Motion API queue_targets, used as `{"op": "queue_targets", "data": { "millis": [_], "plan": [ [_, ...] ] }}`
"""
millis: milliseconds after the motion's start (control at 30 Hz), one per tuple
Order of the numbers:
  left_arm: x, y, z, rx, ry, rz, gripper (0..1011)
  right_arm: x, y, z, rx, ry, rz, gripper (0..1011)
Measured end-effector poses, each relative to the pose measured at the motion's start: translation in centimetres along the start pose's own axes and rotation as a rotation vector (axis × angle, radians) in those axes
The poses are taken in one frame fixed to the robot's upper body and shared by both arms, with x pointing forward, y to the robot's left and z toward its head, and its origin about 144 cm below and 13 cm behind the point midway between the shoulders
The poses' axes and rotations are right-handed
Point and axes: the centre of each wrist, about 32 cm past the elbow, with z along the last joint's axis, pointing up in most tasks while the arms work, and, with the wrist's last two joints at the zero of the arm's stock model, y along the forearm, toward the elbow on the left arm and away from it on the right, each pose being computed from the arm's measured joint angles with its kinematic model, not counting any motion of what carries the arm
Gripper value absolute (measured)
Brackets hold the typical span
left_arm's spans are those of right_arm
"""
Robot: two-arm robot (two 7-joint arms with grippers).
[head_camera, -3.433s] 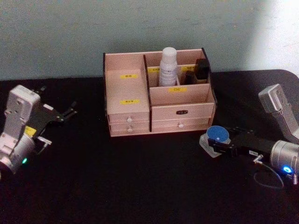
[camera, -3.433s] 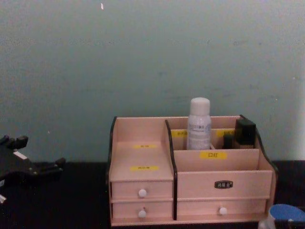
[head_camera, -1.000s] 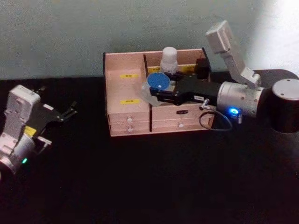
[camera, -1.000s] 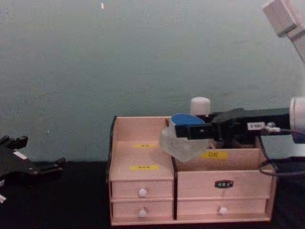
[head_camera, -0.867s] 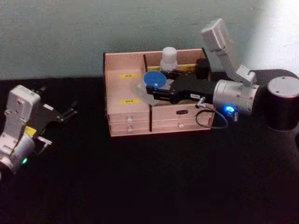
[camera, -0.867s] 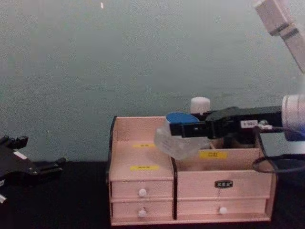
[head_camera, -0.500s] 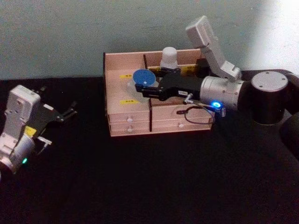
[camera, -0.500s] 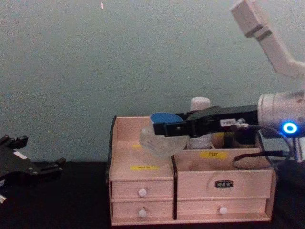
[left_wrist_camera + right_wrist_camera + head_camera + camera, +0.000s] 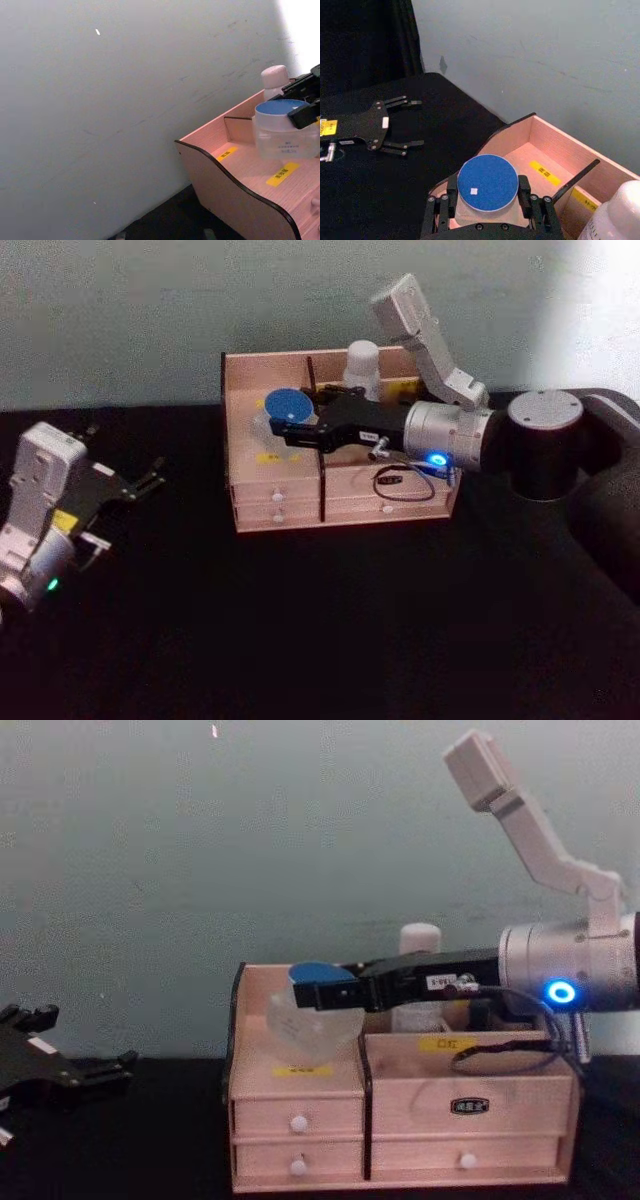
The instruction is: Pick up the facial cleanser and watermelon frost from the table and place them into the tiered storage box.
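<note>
On the black table (image 9: 330, 640) stood one tiered storage box (image 9: 290, 510) made of light wood, with three small drawers that each had a white knob. Reaching across the box from its own side was the right gripper (image 9: 292, 430), and it was squeezed tight on one clear jar with a round blue lid (image 9: 287, 405). The jar hung over the left part of the box, just above the stepped shelf with two yellow labels, and from the chest view it looked very close to the wood, though I could not tell if it touched. One white bottle (image 9: 362, 365) with a white cap already stood upright in a back pocket of the box, so that half of the job looked done. I think the jar was the second thing, and it only had to be set down and let go. The left gripper (image 9: 140, 483) rested far off on the left side of the table, with its black fingers spread apart and nothing between them. So I counted one box, one bottle, one jar and two grippers.
</note>
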Motion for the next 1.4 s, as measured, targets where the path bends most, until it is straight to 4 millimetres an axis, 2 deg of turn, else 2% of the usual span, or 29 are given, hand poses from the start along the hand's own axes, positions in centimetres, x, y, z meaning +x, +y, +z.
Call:
{"op": "queue_targets", "data": {
  "millis": [800,1400],
  "plan": [
    [0.0,0.0,0.0,0.000,0.000,0.000,1002,0.8,2.0,-0.5,-0.046,0.020,-0.015,722],
    [0.0,0.0,0.0,0.000,0.000,0.000,1001,0.9,2.1,-0.6,-0.047,0.028,-0.021,722]
  ]
}}
